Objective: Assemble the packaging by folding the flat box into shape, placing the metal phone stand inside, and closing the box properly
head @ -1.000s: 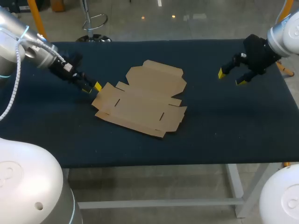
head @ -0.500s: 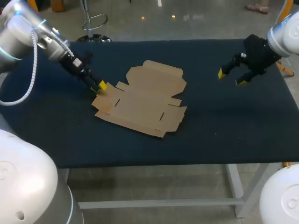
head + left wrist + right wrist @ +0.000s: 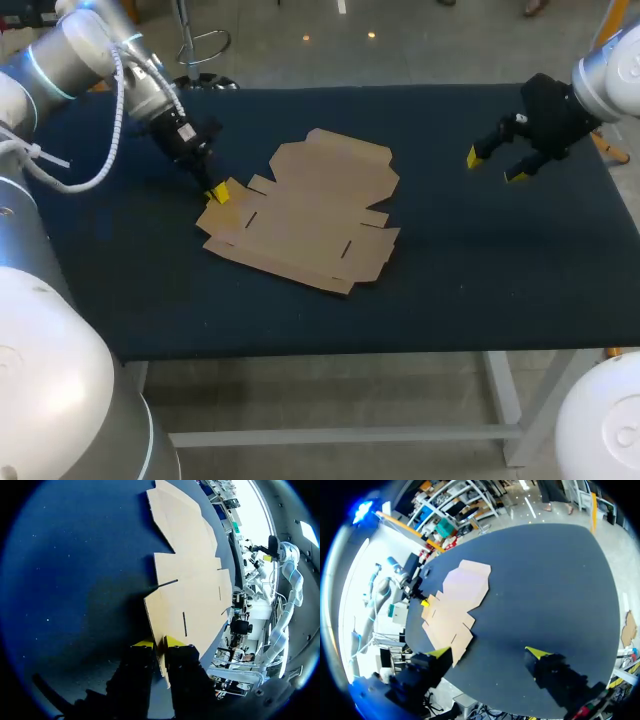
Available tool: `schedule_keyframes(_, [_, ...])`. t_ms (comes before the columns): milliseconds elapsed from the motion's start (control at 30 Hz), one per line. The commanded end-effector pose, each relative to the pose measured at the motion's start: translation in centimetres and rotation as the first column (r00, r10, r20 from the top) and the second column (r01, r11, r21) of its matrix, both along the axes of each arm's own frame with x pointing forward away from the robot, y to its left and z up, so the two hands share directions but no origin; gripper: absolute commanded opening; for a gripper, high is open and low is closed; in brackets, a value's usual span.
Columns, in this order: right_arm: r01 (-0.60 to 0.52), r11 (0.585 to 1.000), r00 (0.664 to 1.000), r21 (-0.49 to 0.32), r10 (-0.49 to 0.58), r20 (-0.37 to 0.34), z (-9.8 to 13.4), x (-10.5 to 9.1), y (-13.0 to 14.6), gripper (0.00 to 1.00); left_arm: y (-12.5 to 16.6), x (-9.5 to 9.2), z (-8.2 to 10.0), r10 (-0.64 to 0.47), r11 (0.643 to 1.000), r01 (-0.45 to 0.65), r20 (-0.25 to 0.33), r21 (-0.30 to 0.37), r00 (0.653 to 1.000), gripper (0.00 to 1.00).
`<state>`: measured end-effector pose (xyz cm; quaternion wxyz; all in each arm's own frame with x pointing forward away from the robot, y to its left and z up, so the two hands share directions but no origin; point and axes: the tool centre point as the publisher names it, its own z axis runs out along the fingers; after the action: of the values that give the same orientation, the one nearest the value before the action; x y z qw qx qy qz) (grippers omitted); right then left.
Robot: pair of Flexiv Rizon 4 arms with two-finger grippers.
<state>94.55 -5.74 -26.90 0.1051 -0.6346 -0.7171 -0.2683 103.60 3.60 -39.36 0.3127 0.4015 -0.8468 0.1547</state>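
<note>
The flat cardboard box (image 3: 310, 215) lies unfolded on the dark table, near the middle. My left gripper (image 3: 217, 192) is at its left corner flap. In the left wrist view the flap's edge (image 3: 159, 630) runs between the two yellow tips of my left gripper (image 3: 159, 643), which stand close together and pinch it. My right gripper (image 3: 495, 167) hovers open at the back right, well away from the box. In the right wrist view my right gripper (image 3: 487, 652) holds nothing, and the box (image 3: 455, 600) lies to its left. No metal phone stand shows in any view.
The dark blue table top (image 3: 480, 270) has bare cloth to the right of and in front of the box. Its front edge runs well below the box's near side.
My left arm swung in from the left and came down onto the box's left corner flap, and its fingers closed from wide open to a narrow pinch. The right arm has not moved.
</note>
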Motion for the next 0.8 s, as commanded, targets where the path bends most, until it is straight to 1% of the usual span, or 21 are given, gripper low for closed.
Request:
schedule_keyframes(33, [-0.003, 1.0, 1.0, 0.001, 0.003, -0.004, 0.2, -0.1, -0.1, 1.0, -0.2, -1.5, 0.6, 0.069, 0.998, -0.07, 0.052, -0.001, 0.996, 0.0])
schedule_keyframes(133, [-0.003, 1.0, 1.0, 0.001, 0.003, -0.004, 0.2, -0.1, -0.1, 1.0, -0.1, -2.2, 1.0, 0.133, 0.991, -0.131, 0.065, -0.027, 0.989, 0.0])
schedule_keyframes(200, [-0.003, 1.0, 1.0, 0.001, 0.003, -0.004, 0.2, -0.1, -0.1, 1.0, -0.1, -2.7, 1.2, 0.172, 0.985, -0.171, 0.077, -0.025, 0.982, 0.0])
schedule_keyframes(367, [-0.003, 1.0, 1.0, 0.001, 0.003, -0.004, 0.2, -0.1, -0.1, 1.0, -0.2, -4.2, 1.9, 0.268, 0.963, -0.264, 0.079, -0.058, 0.96, 0.0])
schedule_keyframes(400, [-0.003, 1.0, 1.0, 0.001, 0.003, -0.004, 0.2, -0.1, -0.1, 1.0, -0.3, -4.5, 2.0, 0.285, 0.958, -0.282, 0.082, -0.051, 0.955, 0.0])
schedule_keyframes(533, [-0.003, 1.0, 1.0, 0.001, 0.003, -0.004, 0.2, -0.1, -0.1, 1.0, -0.6, -5.8, 2.2, 0.362, 0.932, -0.358, 0.097, -0.055, 0.927, 0.0])
schedule_keyframes(567, [-0.003, 1.0, 1.0, 0.001, 0.003, -0.004, 0.2, -0.1, -0.1, 1.0, -0.6, -6.1, 2.3, 0.382, 0.924, -0.377, 0.095, -0.068, 0.919, 0.0])
schedule_keyframes(633, [-0.003, 1.0, 1.0, 0.001, 0.003, -0.004, 0.2, -0.1, -0.1, 1.0, -0.7, -6.6, 2.3, 0.405, 0.914, -0.402, 0.095, -0.058, 0.909, 0.0])
schedule_keyframes(667, [-0.003, 1.0, 1.0, 0.001, 0.003, -0.004, 0.2, -0.1, -0.1, 1.0, -0.6, -6.9, 2.3, 0.422, 0.906, -0.418, 0.094, -0.065, 0.902, 0.0])
schedule_keyframes(733, [-0.003, 1.0, 1.0, 0.001, 0.003, -0.004, 0.2, -0.1, -0.1, 1.0, -0.6, -7.4, 2.3, 0.461, 0.887, -0.456, 0.11, -0.07, 0.881, 0.0])
schedule_keyframes(800, [-0.003, 1.0, 1.0, 0.001, 0.003, -0.004, 0.2, -0.1, -0.1, 1.0, -0.6, -7.9, 2.2, 0.493, 0.87, -0.483, 0.113, -0.103, 0.863, 0.0])
